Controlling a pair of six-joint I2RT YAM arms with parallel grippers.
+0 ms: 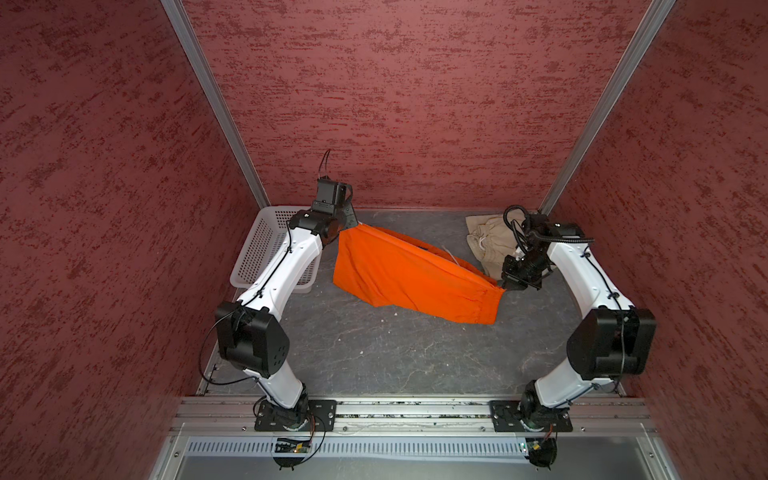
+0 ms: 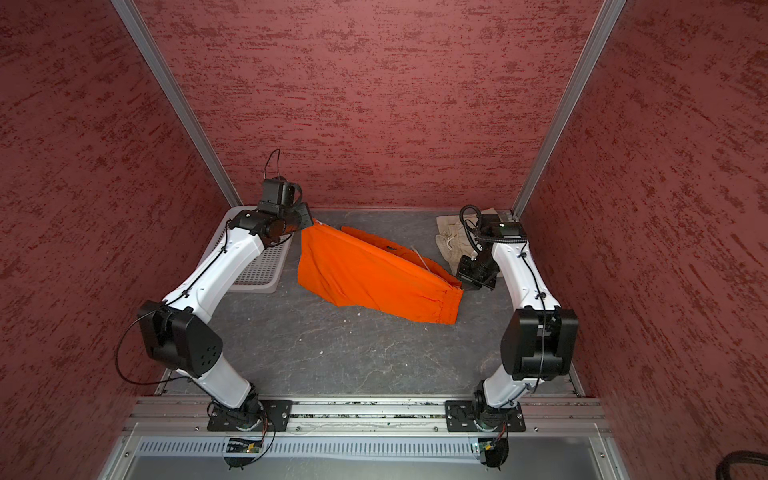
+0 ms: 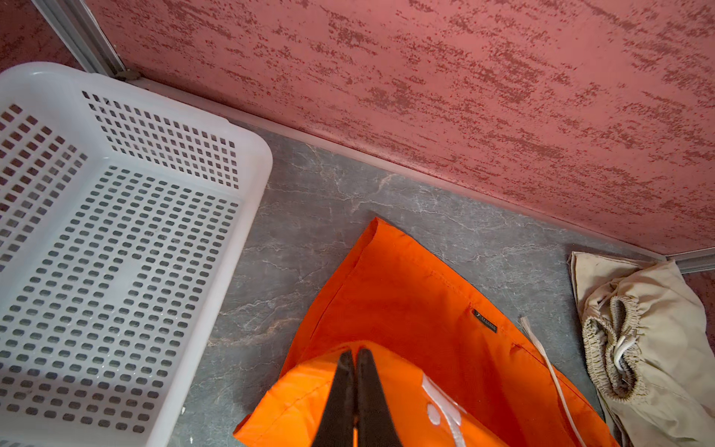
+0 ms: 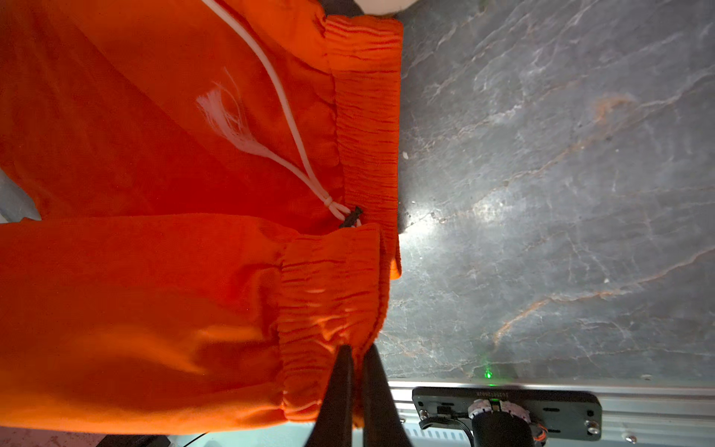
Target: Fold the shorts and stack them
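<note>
Orange shorts (image 1: 409,276) held taut between both grippers, mid-table.
Hangs slantwise above grey table (image 1: 374,353), lower edge sagging onto it; gripped at leg-hem corner by closed left gripper (image 3: 355,362), near white basket (image 1: 259,245); gripped at gathered waistband corner by closed right gripper (image 4: 358,360); white drawstring (image 4: 286,104) trailing loose over cloth; beige shorts (image 1: 484,241) lying crumpled at far right corner, just beside orange pair.
</note>
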